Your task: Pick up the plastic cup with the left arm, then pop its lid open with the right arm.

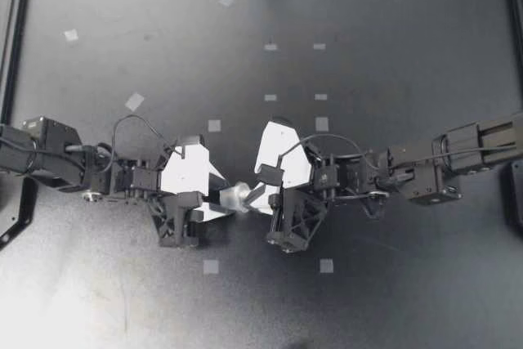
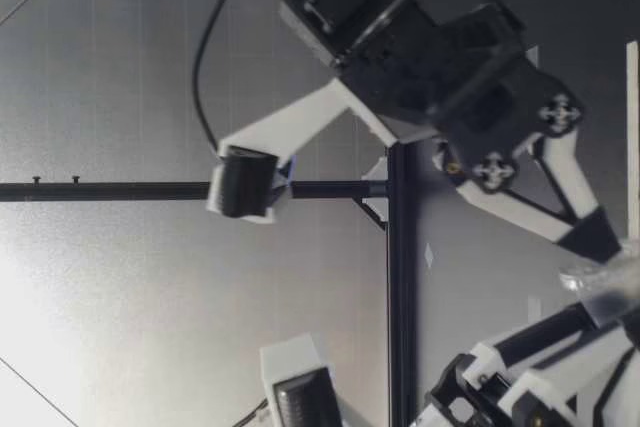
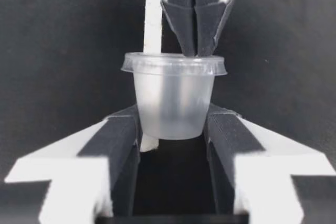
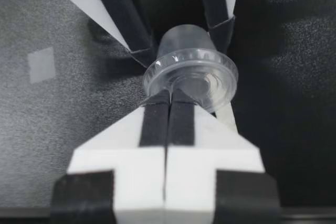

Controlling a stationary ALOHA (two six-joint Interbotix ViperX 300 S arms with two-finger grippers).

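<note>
My left gripper [image 1: 219, 199] pinches the small clear cup [image 1: 234, 197] by its sides, between both arms over the table [image 1: 392, 55] — my right gripper [image 1: 255, 194] has its fingers pressed together on the lid [image 4: 207, 85] rim

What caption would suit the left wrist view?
Left gripper clamps a translucent lidded cup; the shut right gripper touches its lid.

Left fingers [image 1: 211, 212] clamped, right fingers [image 1: 255, 194] pinched.
</note>
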